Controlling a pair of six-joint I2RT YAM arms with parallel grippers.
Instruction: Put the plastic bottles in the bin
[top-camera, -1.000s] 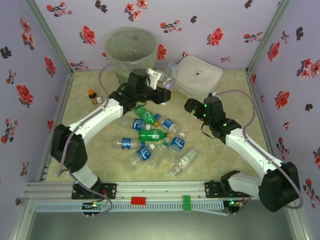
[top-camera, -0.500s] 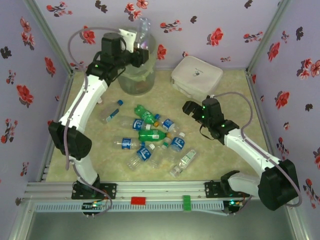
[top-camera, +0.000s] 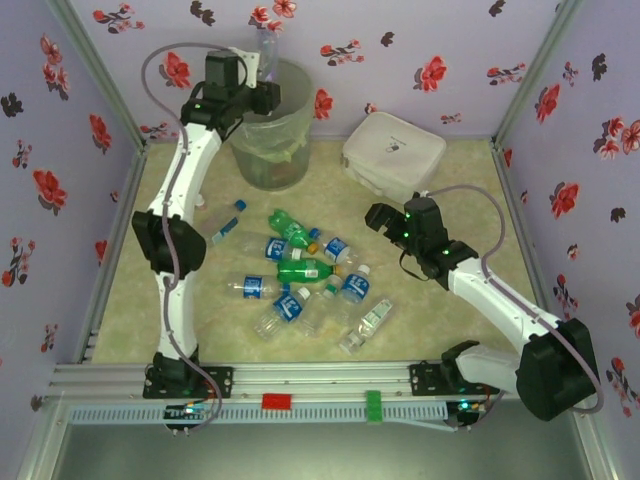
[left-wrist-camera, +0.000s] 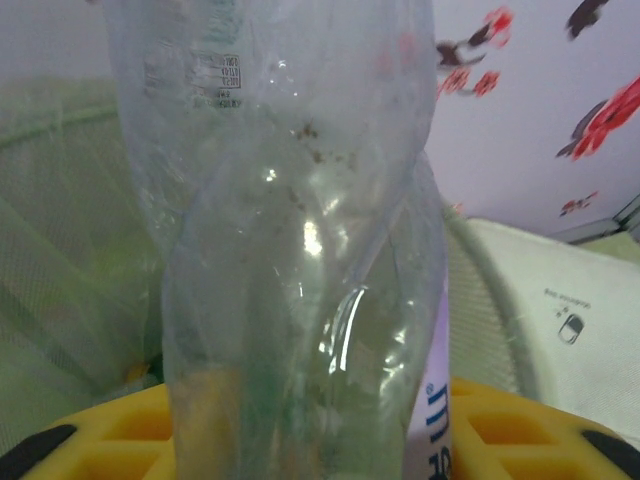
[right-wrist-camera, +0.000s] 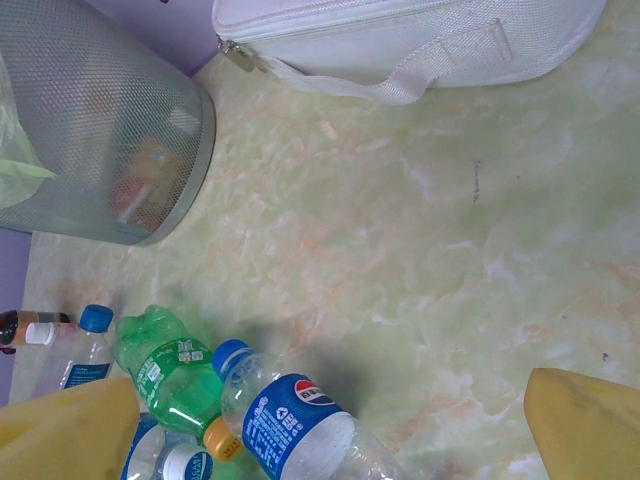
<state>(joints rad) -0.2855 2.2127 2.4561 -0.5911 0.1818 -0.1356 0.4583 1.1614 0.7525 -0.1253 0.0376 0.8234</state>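
Note:
My left gripper is raised over the rim of the bin, shut on a clear crumpled plastic bottle that stands upright above it. In the left wrist view that bottle rises between my yellow fingers, with the bin's mesh wall behind it. Several plastic bottles, clear with blue labels and two green, lie in a pile mid-table. My right gripper hangs open just right of the pile. Below it lie a blue-label bottle and a green bottle.
A flat white box sits at the back right, close to the bin. One clear bottle with a blue cap lies apart at the left beside my left arm. A small brown bottle stands near the left wall.
My left arm has swung up and back from beside the white box, carrying the clear bottle to above the bin. The right arm has stayed put.

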